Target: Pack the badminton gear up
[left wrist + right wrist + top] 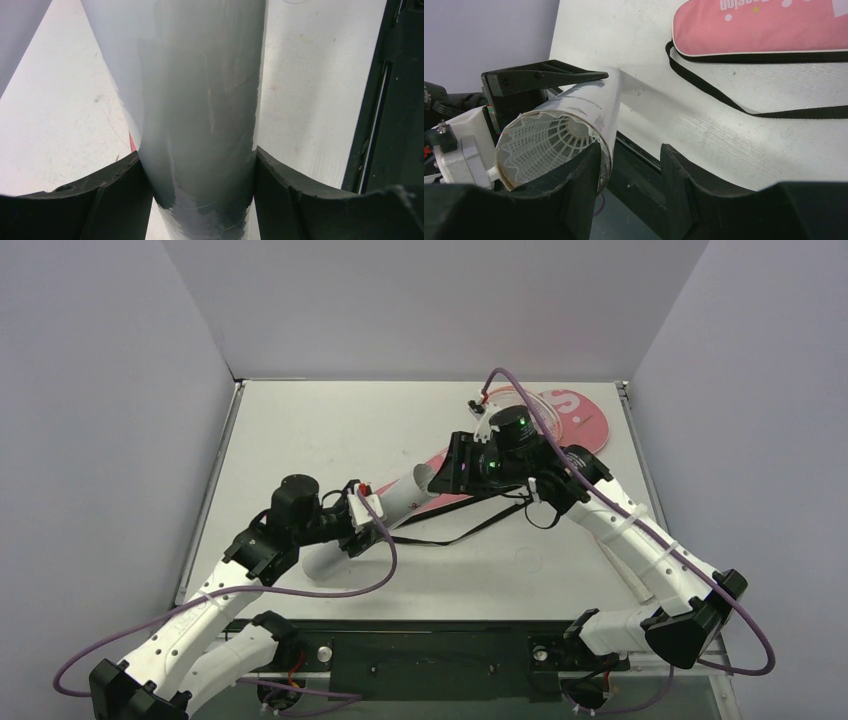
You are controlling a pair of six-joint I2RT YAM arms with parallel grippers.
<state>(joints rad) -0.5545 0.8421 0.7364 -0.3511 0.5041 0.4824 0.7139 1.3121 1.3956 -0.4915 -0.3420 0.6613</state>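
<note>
My left gripper (200, 180) clamps the tube (402, 497); a shuttlecock (549, 140) sits inside its mouth. My right gripper (629, 172) hovers there, jaws apart, empty. The cover (585, 427) lies beyond the tube, which I judge not yet stowed.

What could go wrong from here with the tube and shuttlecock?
The shuttlecock sits right at the tube's open mouth; tilting that end down could let it slide out. The right gripper, open, has one finger beside the rim and might knock the tube in the left gripper's hold. The loose strap nearby could snag.
</note>
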